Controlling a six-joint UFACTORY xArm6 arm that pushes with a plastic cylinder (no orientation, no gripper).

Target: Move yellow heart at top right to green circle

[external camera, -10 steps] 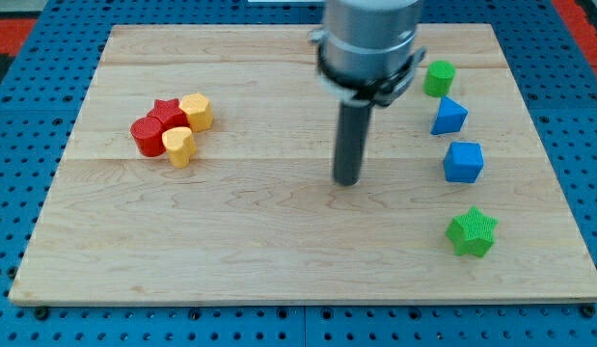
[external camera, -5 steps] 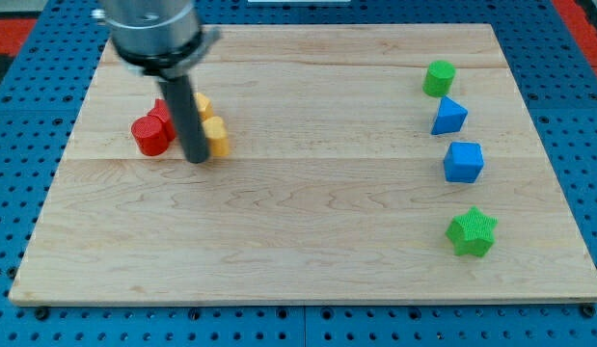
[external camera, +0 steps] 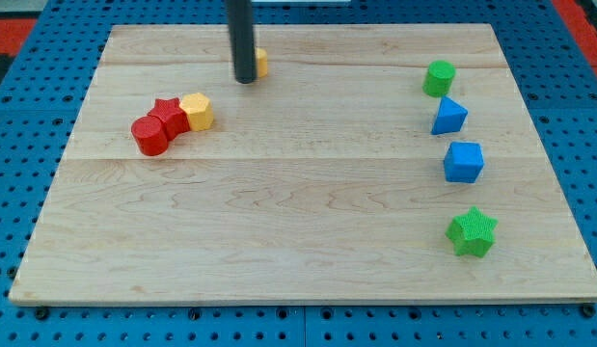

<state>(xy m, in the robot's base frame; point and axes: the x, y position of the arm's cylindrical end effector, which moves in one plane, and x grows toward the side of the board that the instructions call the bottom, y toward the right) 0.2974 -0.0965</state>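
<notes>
My tip (external camera: 245,80) stands near the board's top, left of centre. A yellow block (external camera: 261,64), the heart, is right behind it on its right side, mostly hidden by the rod and touching it. The green circle (external camera: 439,78) sits at the board's upper right, far to the right of the tip.
A red circle (external camera: 149,135), a red star (external camera: 169,116) and a yellow hexagon (external camera: 197,111) cluster at the left. Below the green circle lie a blue triangle (external camera: 449,116), a blue cube (external camera: 463,161) and a green star (external camera: 471,232). The wooden board (external camera: 298,241) lies on a blue pegboard.
The rod swept left to the red and yellow cluster, then up and right. The yellow heart left the cluster and now lies near the board's top beside the tip.
</notes>
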